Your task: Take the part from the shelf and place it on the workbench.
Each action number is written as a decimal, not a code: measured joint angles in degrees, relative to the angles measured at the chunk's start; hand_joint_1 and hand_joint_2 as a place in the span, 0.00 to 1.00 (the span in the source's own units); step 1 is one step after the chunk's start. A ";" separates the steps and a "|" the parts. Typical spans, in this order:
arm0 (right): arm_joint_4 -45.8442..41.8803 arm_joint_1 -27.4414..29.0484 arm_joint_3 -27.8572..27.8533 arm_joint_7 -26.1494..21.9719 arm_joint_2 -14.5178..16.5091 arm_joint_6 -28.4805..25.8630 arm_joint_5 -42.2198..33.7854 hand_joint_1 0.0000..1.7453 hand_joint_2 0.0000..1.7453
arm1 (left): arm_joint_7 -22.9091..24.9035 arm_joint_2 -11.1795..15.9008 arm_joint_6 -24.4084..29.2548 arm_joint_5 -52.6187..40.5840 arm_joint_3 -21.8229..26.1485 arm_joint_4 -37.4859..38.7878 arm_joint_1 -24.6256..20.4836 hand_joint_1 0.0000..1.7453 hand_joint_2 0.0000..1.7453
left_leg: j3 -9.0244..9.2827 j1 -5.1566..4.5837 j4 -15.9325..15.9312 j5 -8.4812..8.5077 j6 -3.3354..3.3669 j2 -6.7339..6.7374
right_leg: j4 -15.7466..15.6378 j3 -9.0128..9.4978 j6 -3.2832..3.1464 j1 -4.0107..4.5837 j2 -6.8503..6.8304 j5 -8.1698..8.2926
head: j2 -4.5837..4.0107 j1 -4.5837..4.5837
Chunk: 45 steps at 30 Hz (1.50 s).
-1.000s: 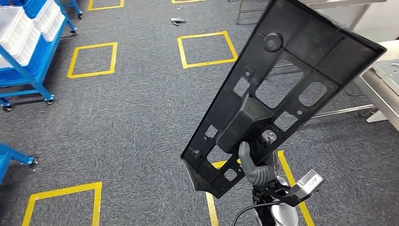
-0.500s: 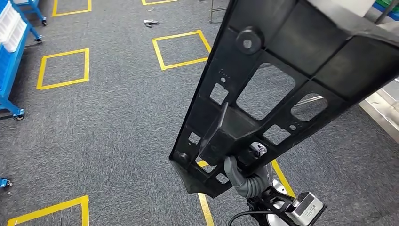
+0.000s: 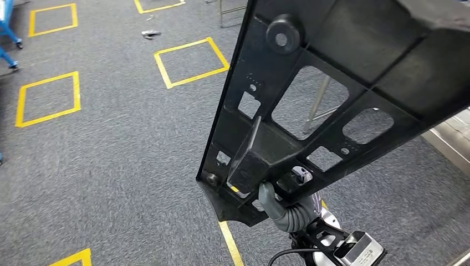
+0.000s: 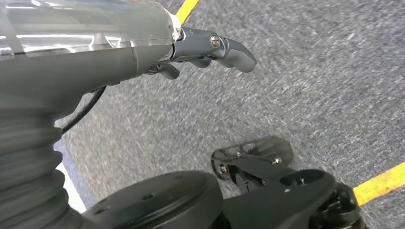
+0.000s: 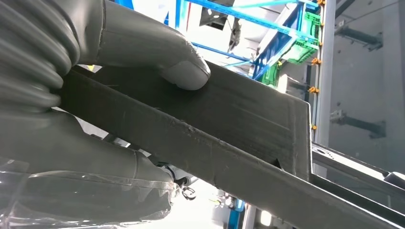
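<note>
You are looking down on grey carpet floor (image 3: 116, 149) marked with yellow taped squares (image 3: 191, 62), and that floor is what lies under everything here; no desk or bench top carries the load yet. At the right edge of the head view a pale metal surface (image 3: 450, 143) with thin legs comes into sight, which I judge may be the workbench, though too little of it shows to be sure.

The largest thing in front of you is the part (image 3: 332, 94), a broad black moulded panel with ribs, cut-out windows and a round boss near its upper end. It is held up in the air, tilted, its wide end toward the top right corner of the head view and its narrow end low near the middle.

The right hand (image 3: 285, 208) is clamped on that narrow lower end; in the right wrist view the thick grey thumb (image 5: 184, 71) presses on a flat black rib of the panel with the other fingers wrapped beneath.

The left hand (image 4: 210, 50) hangs beside the body over the carpet, its fingers loosely curled and holding nothing.

So judge the task about half done: the part is off the shelf and carried. What remains is reaching the bench, lowering the panel flat and letting go.
</note>
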 joint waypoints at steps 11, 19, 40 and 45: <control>0.30 -0.82 0.25 -0.12 -0.10 -0.14 -0.35 1.00 1.00 | -0.19 -0.01 0.34 0.47 0.12 -0.02 0.17 0.00 1.00 | 6.69 0.02 -15.91 7.31 2.60 -1.27 | 6.61 -3.71 2.59 -0.15 -0.12 -3.56 | 0.00 0.14; 1.68 -0.74 0.25 -1.18 -0.88 -0.82 -1.11 1.00 1.00 | -0.57 -0.23 0.32 0.48 0.14 0.00 0.45 0.00 1.00 | 7.19 -0.32 -15.77 6.51 1.77 2.60 | 2.13 -1.09 3.07 -0.77 -4.18 -0.30 | 0.00 0.16; 3.95 -0.24 0.01 -1.16 -1.34 -5.18 -1.74 1.00 1.00 | 1.07 -0.10 0.39 0.74 0.30 -0.02 0.53 0.00 1.00 | 6.96 -0.44 -15.96 6.27 3.08 -0.55 | 3.12 -0.41 2.54 -0.20 -0.78 -1.44 | 0.00 0.02; 4.55 0.18 0.03 -1.16 -1.65 -5.68 -1.80 1.00 1.00 | 0.96 -0.06 0.51 0.84 0.34 -0.02 0.81 0.00 1.00 | 8.52 -0.46 -15.98 5.27 3.12 -0.30 | 16.18 -8.87 3.84 -0.89 -1.39 -5.96 | 0.00 0.05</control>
